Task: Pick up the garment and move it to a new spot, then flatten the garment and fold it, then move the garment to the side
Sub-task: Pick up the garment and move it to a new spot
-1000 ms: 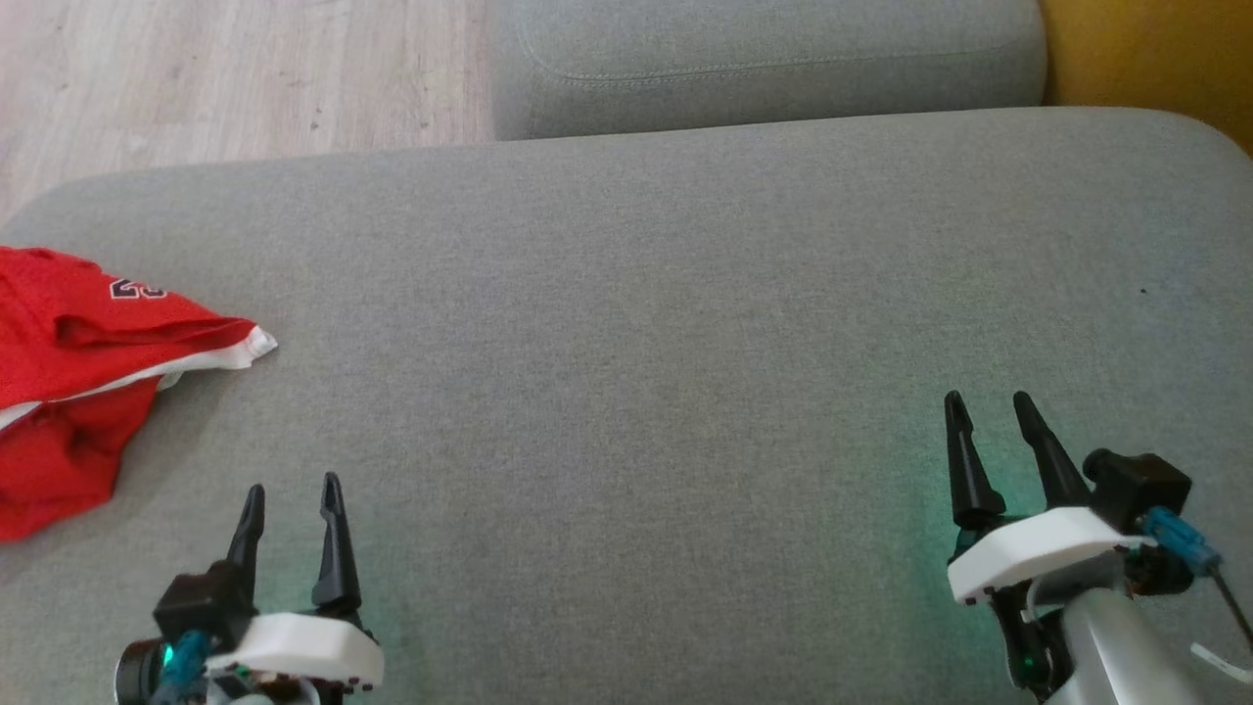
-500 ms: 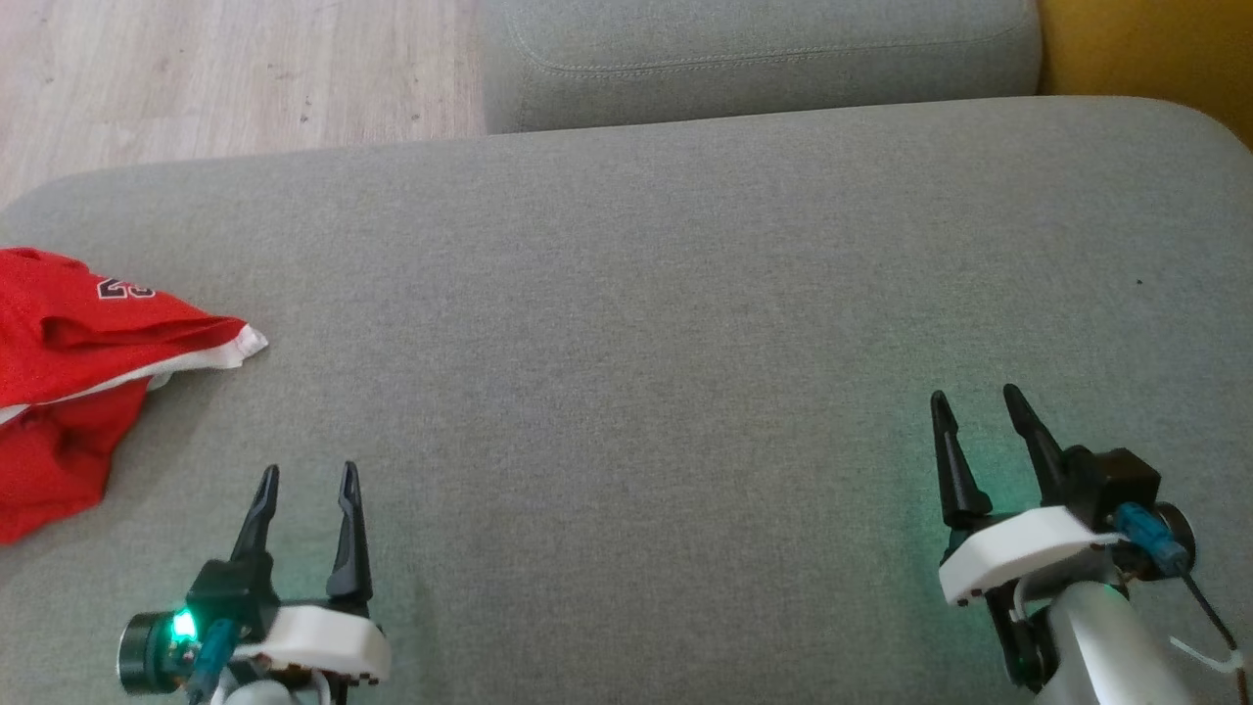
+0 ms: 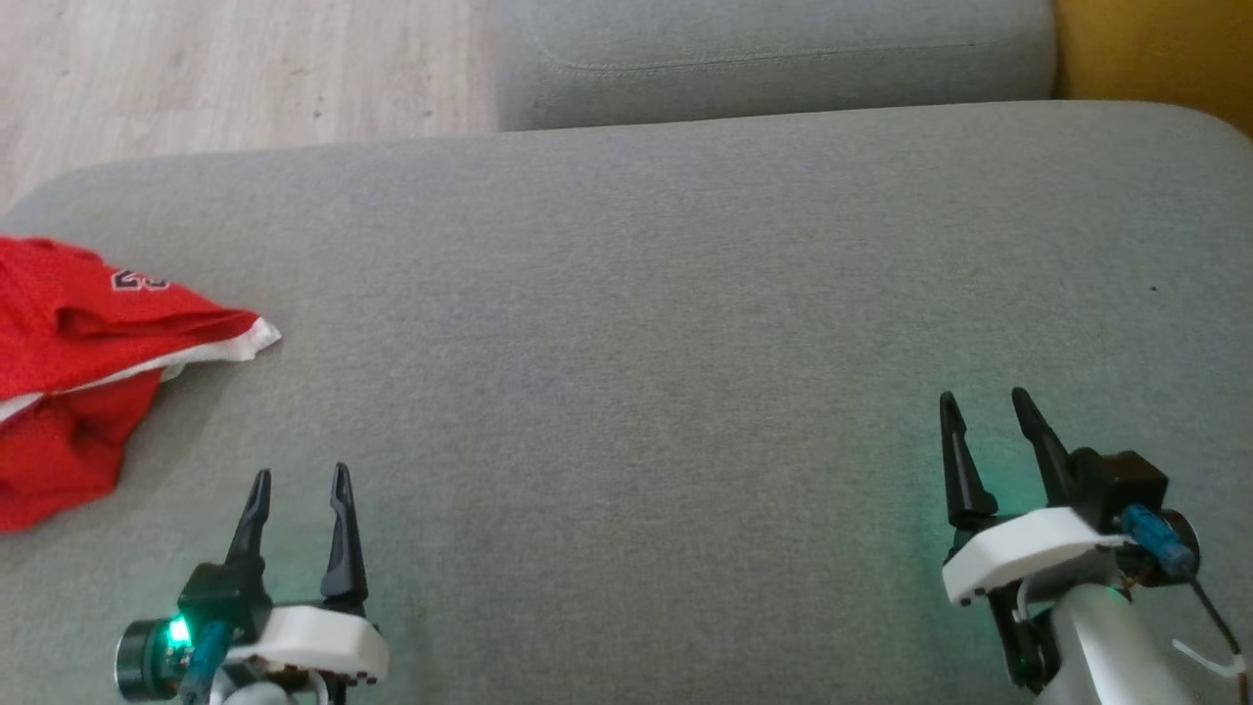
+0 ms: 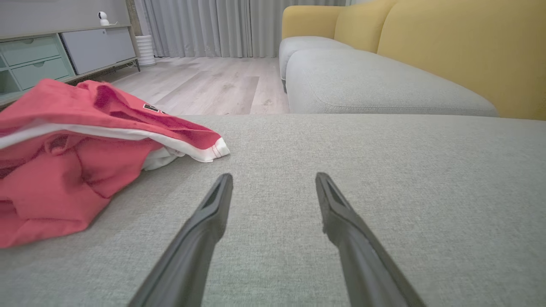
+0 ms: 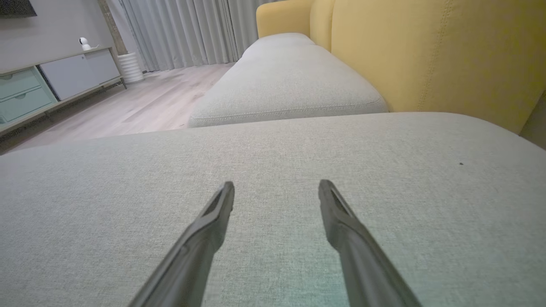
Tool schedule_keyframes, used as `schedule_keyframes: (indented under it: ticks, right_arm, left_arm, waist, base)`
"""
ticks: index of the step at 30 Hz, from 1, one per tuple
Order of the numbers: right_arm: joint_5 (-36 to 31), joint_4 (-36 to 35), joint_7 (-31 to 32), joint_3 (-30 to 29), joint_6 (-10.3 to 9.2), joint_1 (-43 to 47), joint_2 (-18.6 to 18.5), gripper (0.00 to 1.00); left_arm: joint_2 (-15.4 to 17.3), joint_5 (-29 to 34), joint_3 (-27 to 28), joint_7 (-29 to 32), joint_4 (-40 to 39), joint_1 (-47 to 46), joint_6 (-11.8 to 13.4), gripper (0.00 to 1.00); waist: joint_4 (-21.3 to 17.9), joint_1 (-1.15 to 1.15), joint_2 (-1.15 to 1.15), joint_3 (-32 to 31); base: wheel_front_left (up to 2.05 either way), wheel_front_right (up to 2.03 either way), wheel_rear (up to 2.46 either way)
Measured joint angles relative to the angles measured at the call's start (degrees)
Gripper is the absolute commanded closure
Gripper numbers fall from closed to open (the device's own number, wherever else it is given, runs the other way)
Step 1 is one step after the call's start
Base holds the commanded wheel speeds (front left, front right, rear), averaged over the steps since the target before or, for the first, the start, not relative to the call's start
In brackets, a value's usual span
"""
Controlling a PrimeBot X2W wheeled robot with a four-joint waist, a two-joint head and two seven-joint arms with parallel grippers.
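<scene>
The garment (image 3: pixel 78 362) is a red mesh jersey with white trim and a dark number. It lies crumpled at the left edge of the grey sofa cushion (image 3: pixel 636 323). The left wrist view shows the garment (image 4: pixel 76 149) ahead and to the left. My left gripper (image 3: pixel 299 480) hovers low over the cushion, to the right of and nearer than the garment. It is open and holds nothing; its tips (image 4: pixel 273 179) are apart from the cloth. My right gripper (image 3: pixel 984 401) is far to the right, open and empty (image 5: pixel 276 185).
A second grey seat cushion (image 3: pixel 773 59) lies beyond the near one, with a yellow sofa back (image 3: pixel 1155 49) at the far right. Wood floor (image 3: pixel 235 69) shows at the upper left. A low cabinet (image 4: pixel 64 51) and curtains (image 4: pixel 204 25) stand across the room.
Both grippers stay open. The left gripper has shifted slightly and its wrist has turned, showing a green light. The head camera moved a little; the garment lies as before.
</scene>
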Motion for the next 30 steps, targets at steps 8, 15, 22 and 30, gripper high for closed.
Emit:
schedule_keyframes:
  ticks: [8, 15, 22, 30]
  right_arm:
    - [1.0, -0.9, 0.0, 2.4, 0.00, -0.2, 0.0, 0.00]
    - [2.0, -0.4, -0.1, 9.3, 0.00, -2.8, 0.0, 0.00]
    - [3.0, 0.5, -0.1, 14.6, 0.00, -3.5, 0.1, 0.00]
    - [3.8, 1.2, -0.1, 16.6, 0.00, -4.3, 0.1, 0.00]
  left_arm:
    - [-0.2, -0.6, -0.5, 0.0, 0.7, -1.1, 0.0, 0.00]
    - [-0.3, -1.7, -2.5, -0.1, 0.6, -1.5, 0.1, 0.00]
    - [-0.4, -3.0, -1.8, -0.1, -0.4, -0.3, 1.6, 0.00]
    - [-0.4, -3.5, -1.2, -0.1, -1.1, 0.9, 2.0, 0.00]
  waist:
    - [5.4, 0.00, 0.00, 1.5]
    - [15.2, 0.00, 0.00, 3.1]
    - [22.9, 0.00, 0.00, 4.4]
    - [26.9, 0.00, 0.00, 5.3]
  base:
    - [0.00, 0.00, 0.00]
    - [0.00, 0.00, 0.00]
    - [0.00, 0.00, 0.00]
    - [0.00, 0.00, 0.00]
